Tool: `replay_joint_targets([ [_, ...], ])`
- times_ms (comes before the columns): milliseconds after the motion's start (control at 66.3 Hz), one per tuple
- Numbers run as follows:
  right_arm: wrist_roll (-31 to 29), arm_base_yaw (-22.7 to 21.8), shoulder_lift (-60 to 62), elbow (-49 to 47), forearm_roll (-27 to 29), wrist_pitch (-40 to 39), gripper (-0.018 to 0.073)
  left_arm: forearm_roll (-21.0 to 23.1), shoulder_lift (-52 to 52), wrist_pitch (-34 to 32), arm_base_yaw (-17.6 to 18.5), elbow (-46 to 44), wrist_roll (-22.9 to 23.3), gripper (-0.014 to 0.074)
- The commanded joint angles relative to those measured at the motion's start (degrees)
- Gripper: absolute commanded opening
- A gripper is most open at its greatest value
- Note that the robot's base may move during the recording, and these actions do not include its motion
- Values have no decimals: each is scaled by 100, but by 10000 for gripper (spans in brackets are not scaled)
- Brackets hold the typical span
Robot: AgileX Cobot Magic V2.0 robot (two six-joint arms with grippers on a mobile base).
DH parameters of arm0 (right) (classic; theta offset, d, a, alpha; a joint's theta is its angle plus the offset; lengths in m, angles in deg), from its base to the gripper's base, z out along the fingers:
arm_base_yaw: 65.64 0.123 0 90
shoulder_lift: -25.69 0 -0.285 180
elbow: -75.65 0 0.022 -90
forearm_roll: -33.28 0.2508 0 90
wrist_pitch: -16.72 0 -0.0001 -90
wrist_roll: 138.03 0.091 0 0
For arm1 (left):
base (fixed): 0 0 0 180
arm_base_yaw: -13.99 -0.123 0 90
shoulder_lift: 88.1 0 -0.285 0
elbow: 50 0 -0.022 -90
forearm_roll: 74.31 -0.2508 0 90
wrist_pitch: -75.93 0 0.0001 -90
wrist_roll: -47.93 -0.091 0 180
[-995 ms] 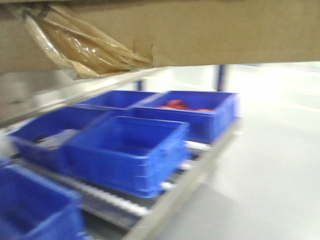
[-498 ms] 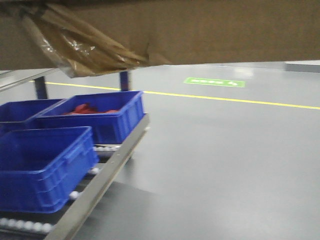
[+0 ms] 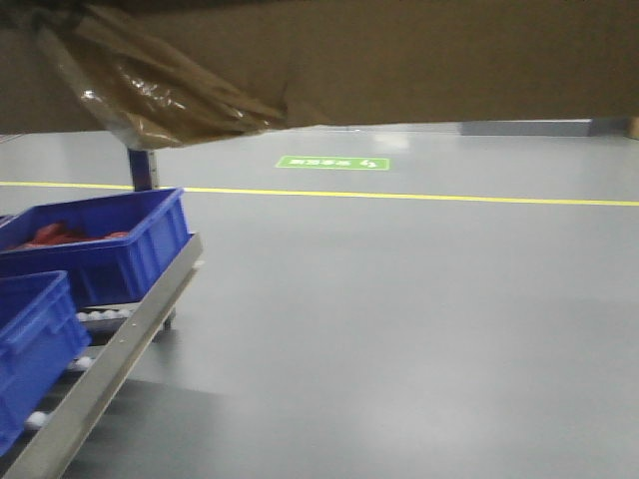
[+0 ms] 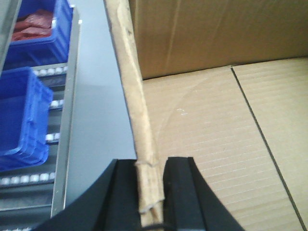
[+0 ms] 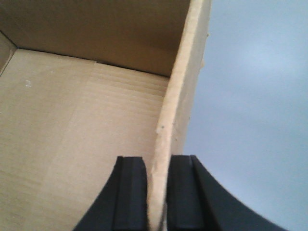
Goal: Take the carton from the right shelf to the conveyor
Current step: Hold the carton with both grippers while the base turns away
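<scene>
The left gripper (image 4: pixel 150 180) and right gripper (image 5: pixel 157 180) are pinching opposite walls of the carton (image 3: pixel 449 60), fingers narrow, sharing its weight. It is hanging across the frame's top, off the right shelf (image 3: pixel 130 329) at lower left.

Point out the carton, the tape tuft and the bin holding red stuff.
carton (image 3: pixel 449 60): front view, on its brown side face across the top.
tape tuft (image 3: pixel 165 95): front view, on the crumpled middle of the hanging tape.
bin (image 3: pixel 120 261): front view, on its blue near wall.
</scene>
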Motion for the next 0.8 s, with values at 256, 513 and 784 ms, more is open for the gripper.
replay_joint_targets([
  [256,-59,-29,60,-9,-67,-217,-70,-310,-97,-89,21,-19,-68,-13],
  [513,-59,-29,60,-9,-67,-217,-70,-310,-97,-89,21,-19,-68,-13],
  [784,-59,-29,60,-9,-67,-217,-70,-310,-97,-89,21,-19,-68,-13],
])
